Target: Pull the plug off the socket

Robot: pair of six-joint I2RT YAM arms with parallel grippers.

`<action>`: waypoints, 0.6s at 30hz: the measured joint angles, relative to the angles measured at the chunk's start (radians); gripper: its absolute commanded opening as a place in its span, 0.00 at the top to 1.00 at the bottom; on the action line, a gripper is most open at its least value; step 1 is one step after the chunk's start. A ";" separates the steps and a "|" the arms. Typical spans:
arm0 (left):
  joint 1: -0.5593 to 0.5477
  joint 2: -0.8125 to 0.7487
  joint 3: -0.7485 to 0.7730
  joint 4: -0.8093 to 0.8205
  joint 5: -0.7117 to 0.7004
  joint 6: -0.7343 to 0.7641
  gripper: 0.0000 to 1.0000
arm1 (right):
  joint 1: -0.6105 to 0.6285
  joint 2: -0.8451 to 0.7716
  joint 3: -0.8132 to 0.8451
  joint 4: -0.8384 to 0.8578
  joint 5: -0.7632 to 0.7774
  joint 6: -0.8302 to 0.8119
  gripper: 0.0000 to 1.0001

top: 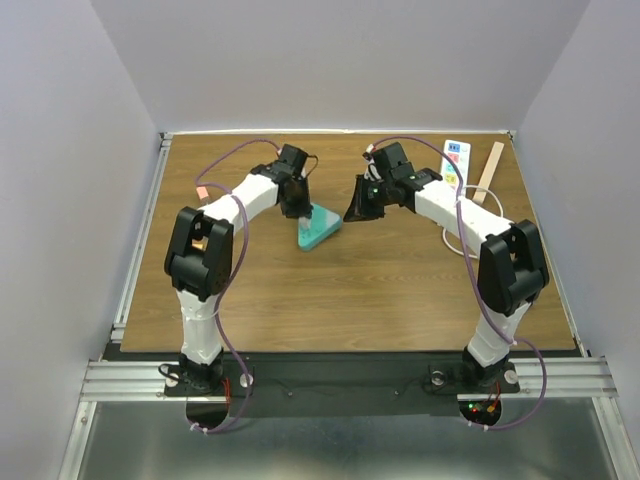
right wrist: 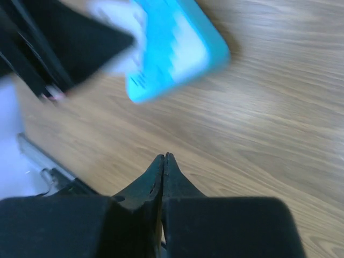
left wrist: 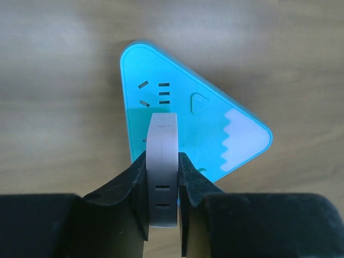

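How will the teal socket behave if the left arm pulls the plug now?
Probably lifts with the plug: the right gripper is shut and off the socket, so nothing pins it. Its shell looks rigid and smooth, so it could also slide.

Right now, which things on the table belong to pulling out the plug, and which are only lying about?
For the job: white plug, held in the left hand; blue socket block; right hand, shut and empty, near the block.
Lying about: wooden stick; white strip with coloured marks; small pink piece.

Right tool closed, apart from blurred socket.
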 measured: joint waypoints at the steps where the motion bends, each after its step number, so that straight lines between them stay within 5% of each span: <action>1: -0.024 -0.037 -0.052 0.007 0.003 0.003 1.00 | 0.000 -0.005 -0.006 0.020 -0.021 0.010 1.00; 10: -0.216 -0.175 -0.255 0.071 0.042 -0.055 1.00 | 0.000 -0.014 -0.198 0.167 -0.188 0.094 1.00; 18: -0.250 -0.178 -0.265 0.093 0.058 -0.101 1.00 | 0.005 -0.019 -0.369 0.224 -0.233 0.139 1.00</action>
